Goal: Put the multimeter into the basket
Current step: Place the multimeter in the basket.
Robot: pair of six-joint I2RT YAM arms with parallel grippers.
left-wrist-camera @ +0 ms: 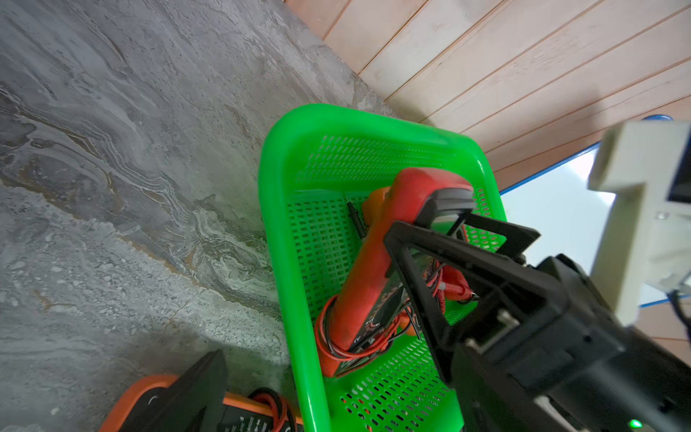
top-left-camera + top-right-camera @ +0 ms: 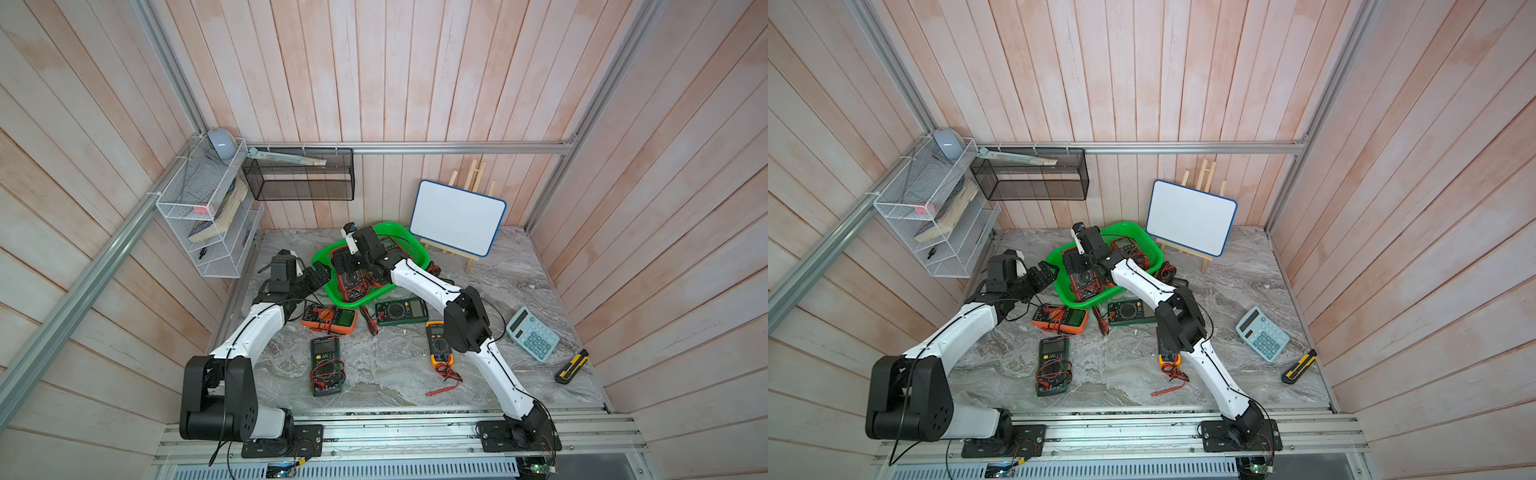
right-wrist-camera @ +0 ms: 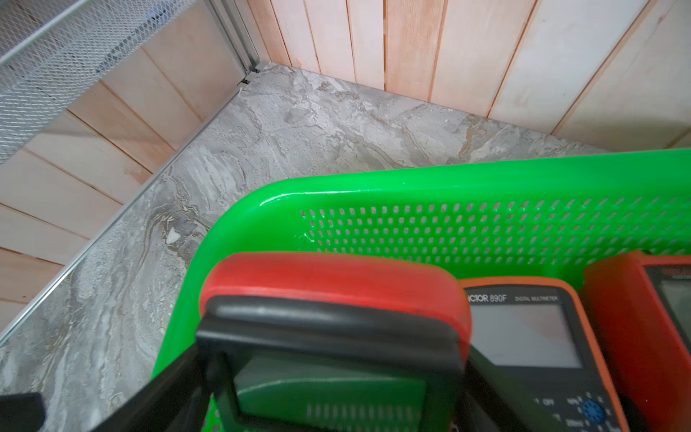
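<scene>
The bright green basket point(image 2: 390, 226) point(image 2: 1129, 226) stands at the back of the table. A red multimeter point(image 2: 353, 286) point(image 1: 374, 262) point(image 3: 336, 276) lies tilted inside it, its screen end raised beside an orange multimeter point(image 3: 523, 336). My right gripper point(image 2: 351, 266) point(image 3: 329, 392) is open, one finger on each side of the red multimeter. My left gripper point(image 2: 322, 274) point(image 2: 1045, 274) hovers open and empty by the basket's left rim point(image 1: 284, 209). Both of its fingers point(image 1: 187, 396) show in the left wrist view. On the table lie an orange multimeter point(image 2: 330, 319), two green ones point(image 2: 401, 311) point(image 2: 326, 363) and a yellow one point(image 2: 438, 343).
A whiteboard on an easel point(image 2: 457, 218) stands right of the basket. A calculator point(image 2: 533, 333) and a utility knife point(image 2: 572, 365) lie at the right. A white wire rack point(image 2: 208, 216) and a black mesh bin point(image 2: 299, 174) hang on the walls. Red probe leads point(image 2: 446, 388) trail near the front.
</scene>
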